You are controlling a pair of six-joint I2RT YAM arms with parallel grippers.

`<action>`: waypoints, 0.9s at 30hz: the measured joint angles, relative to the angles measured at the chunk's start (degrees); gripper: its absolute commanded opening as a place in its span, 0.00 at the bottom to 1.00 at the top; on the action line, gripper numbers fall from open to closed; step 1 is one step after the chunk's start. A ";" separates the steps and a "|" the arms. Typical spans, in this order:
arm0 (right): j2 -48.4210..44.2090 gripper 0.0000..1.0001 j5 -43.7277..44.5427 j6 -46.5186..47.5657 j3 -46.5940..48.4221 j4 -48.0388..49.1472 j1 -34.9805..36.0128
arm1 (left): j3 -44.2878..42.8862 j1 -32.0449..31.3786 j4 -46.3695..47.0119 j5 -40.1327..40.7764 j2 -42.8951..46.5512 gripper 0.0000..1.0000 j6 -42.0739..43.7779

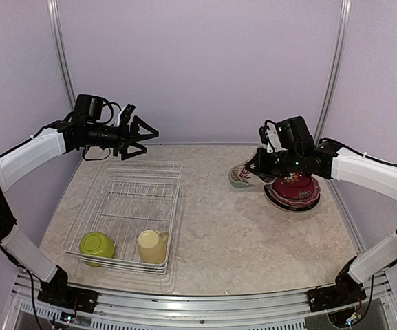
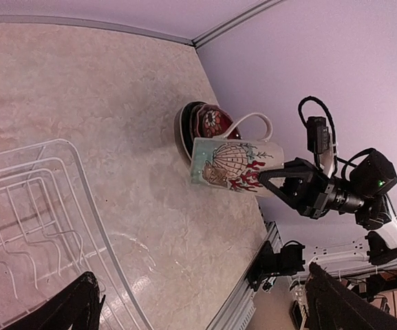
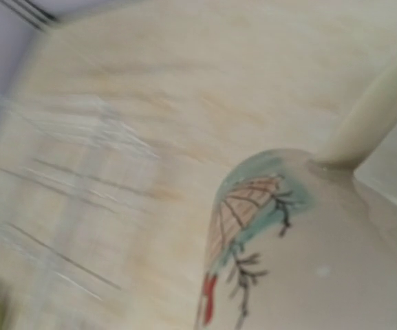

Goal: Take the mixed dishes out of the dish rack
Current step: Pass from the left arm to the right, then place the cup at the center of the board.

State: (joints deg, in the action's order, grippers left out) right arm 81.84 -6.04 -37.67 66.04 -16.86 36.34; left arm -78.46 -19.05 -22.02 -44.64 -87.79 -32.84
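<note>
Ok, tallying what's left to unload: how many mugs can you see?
2: a yellow mug in the rack, and a patterned mug in the right gripper beside the plates.

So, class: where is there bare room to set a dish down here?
Free: the middle of the table, between the rack and the plate stack, and the rack's far half. Crowded: the rack's near end, holding the bowl and yellow mug, and the far right, where the painted mug hangs beside the plates.

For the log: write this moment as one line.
left end effector open; right end effector shut on floral mug near plates; bowl, yellow mug in rack
</note>
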 measured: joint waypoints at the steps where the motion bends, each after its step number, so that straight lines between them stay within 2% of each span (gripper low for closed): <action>1: 0.04 0.00 1.22 1.01 0.92 -3.52 0.07 | 0.00 0.00 -0.22 0.24 0.00 0.99 0.04; 7: 1.95 0.00 8.90 3.19 8.57 -22.47 3.30 | 0.00 0.00 -0.57 1.01 0.00 0.99 0.11; 13: 3.67 0.00 14.88 1.95 10.64 -34.40 7.15 | 0.00 0.00 -0.57 1.42 0.00 0.99 0.11; 20: 2.78 0.00 21.35 -1.75 4.37 -41.27 5.90 | 0.00 0.00 -0.57 1.46 0.00 0.99 0.09; 27: -1.99 0.00 21.70 -3.39 -2.38 -42.21 -1.20 | 0.00 0.00 -0.57 1.46 0.00 0.99 0.09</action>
State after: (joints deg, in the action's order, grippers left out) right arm 79.85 15.66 -41.06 63.66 -59.07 35.14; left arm -78.46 -19.05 -22.59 -43.18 -87.79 -32.75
